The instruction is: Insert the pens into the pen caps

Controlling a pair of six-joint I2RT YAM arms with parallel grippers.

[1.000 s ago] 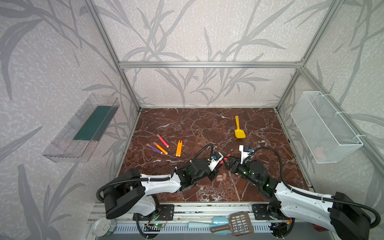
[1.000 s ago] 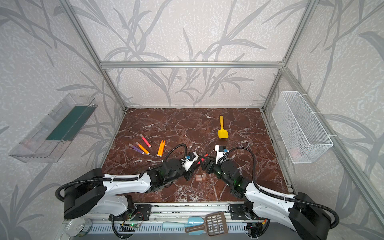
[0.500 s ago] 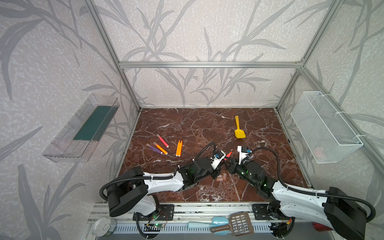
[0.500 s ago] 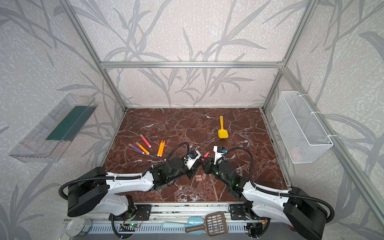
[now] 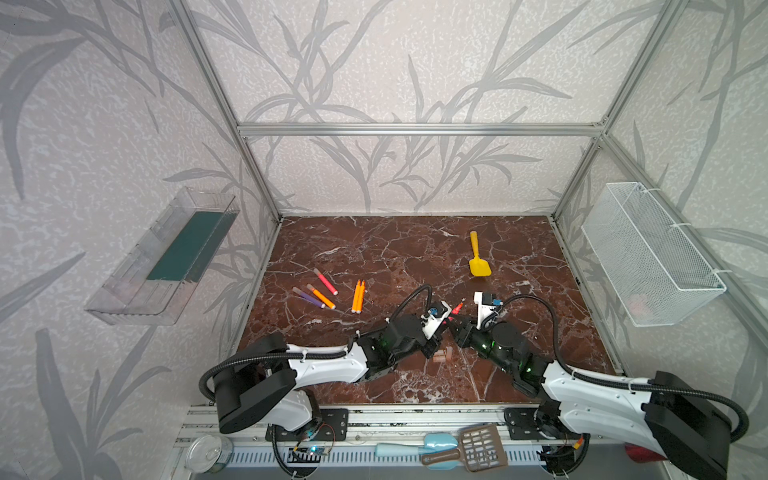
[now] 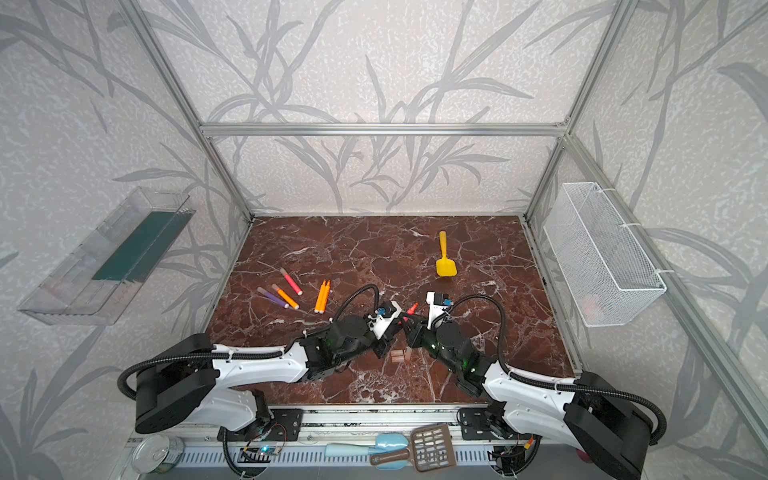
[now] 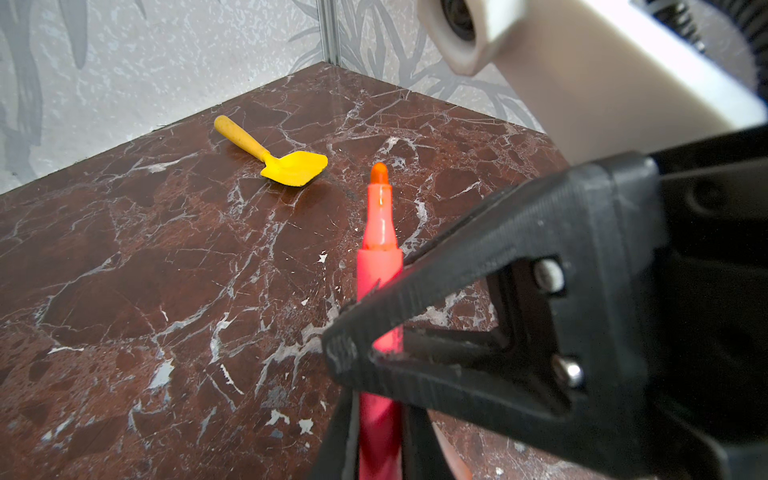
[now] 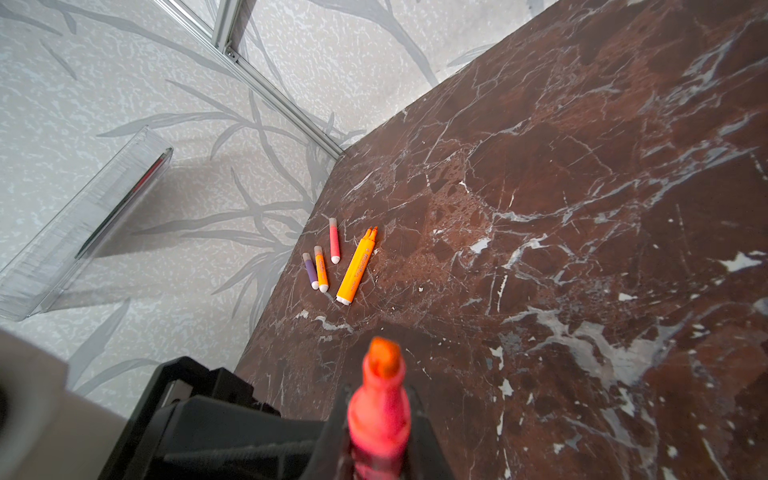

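Observation:
A red-pink pen (image 5: 457, 308) (image 6: 412, 308) hangs over the front middle of the marble table, orange tip pointing up and back. My left gripper (image 5: 444, 325) (image 7: 380, 436) is shut on its lower barrel. My right gripper (image 5: 454, 321) (image 8: 380, 449) is shut on the same pen (image 7: 379, 266) (image 8: 380, 399) further up. Two pale pen caps (image 5: 442, 355) (image 6: 401, 355) lie on the table just below the grippers. Several other pens lie at the left: a pink one (image 5: 325, 281), an orange one (image 5: 321, 296), a purple one (image 5: 308, 297) and two orange ones side by side (image 5: 358, 296).
A yellow toy shovel (image 5: 478, 262) (image 7: 282, 162) lies at the back right. A white wire basket (image 5: 648, 257) hangs on the right wall and a clear tray (image 5: 166, 257) on the left wall. Scoops (image 5: 457, 449) and a tin (image 5: 208, 453) sit on the front rail.
My right gripper has closed on the red-pink pen that the left gripper holds. Both grippers have shifted slightly towards each other.

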